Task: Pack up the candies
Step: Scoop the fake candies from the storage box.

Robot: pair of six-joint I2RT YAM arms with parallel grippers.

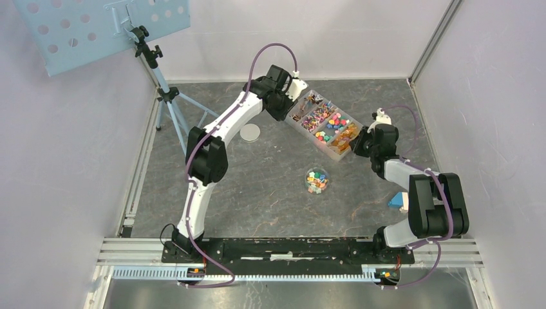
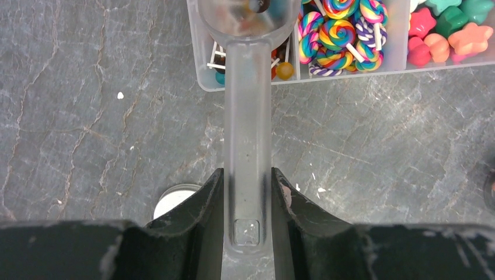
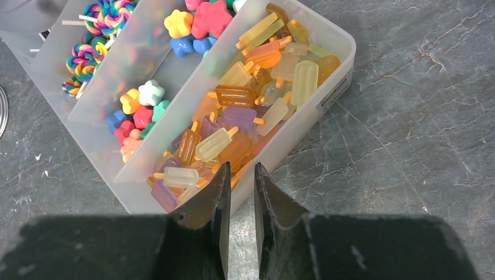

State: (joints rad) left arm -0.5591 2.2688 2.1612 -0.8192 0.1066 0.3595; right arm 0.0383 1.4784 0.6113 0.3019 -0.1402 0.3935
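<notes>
The left pincer (image 2: pixel 247 172) is clamped on the handle of a translucent scoop (image 2: pixel 247 105). The scoop's bowl reaches ahead of it over the end compartment of a clear divided box (image 3: pixel 338 64) on the table (image 2: pixel 87 116). The right pincer (image 3: pixel 240 174) is almost together astride the box's near wall, one finger inside and one outside, gripping it. The candies (image 3: pixel 233 96) fill the compartments just ahead of both pincers: ice-lolly shapes nearest the right one, then stars, then swirled lollipops. More sit in a small round jar (image 1: pixel 316 180), behind and between the two pincers.
</notes>
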